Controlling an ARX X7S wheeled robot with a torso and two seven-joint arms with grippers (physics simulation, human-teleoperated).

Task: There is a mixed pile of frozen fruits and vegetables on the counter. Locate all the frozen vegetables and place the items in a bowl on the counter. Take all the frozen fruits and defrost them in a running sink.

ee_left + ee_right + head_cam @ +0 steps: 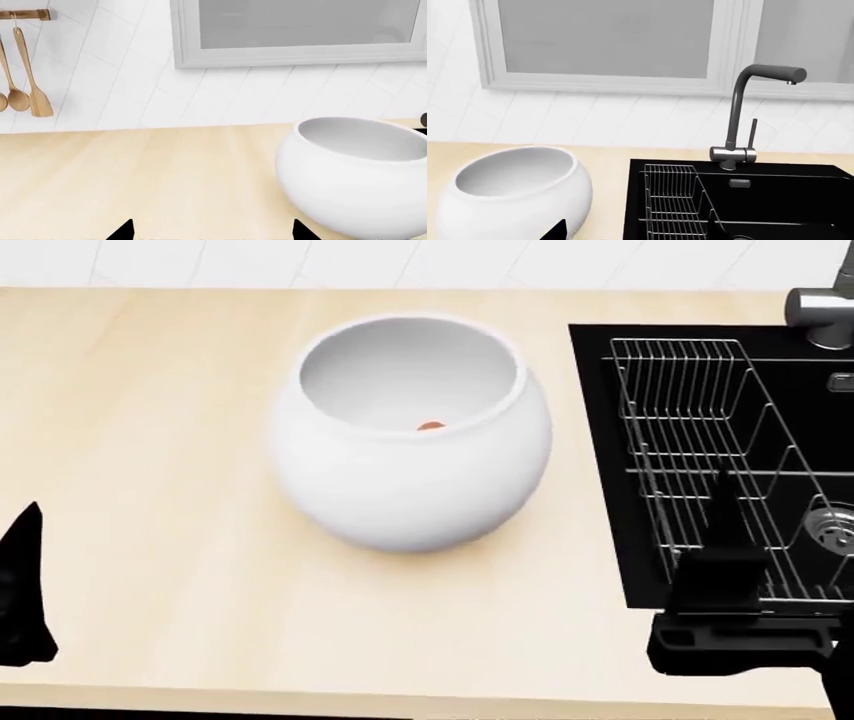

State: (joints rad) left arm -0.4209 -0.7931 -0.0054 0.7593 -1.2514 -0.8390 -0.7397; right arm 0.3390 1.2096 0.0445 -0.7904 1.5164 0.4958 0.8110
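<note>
Bare counter (160, 440) stretching left of the bowl (407, 465), sink (801, 490) edge just right, orange bit inside, left gripper (212, 231) spread empty, right gripper (634, 231) parted, both near front edge

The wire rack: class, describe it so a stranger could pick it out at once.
Start at the black sink set into the beige counter, right of the white bowl. The wire rack sits inside the basin, left of the grey faucet. Nothing else here is thin silver wire.
</note>
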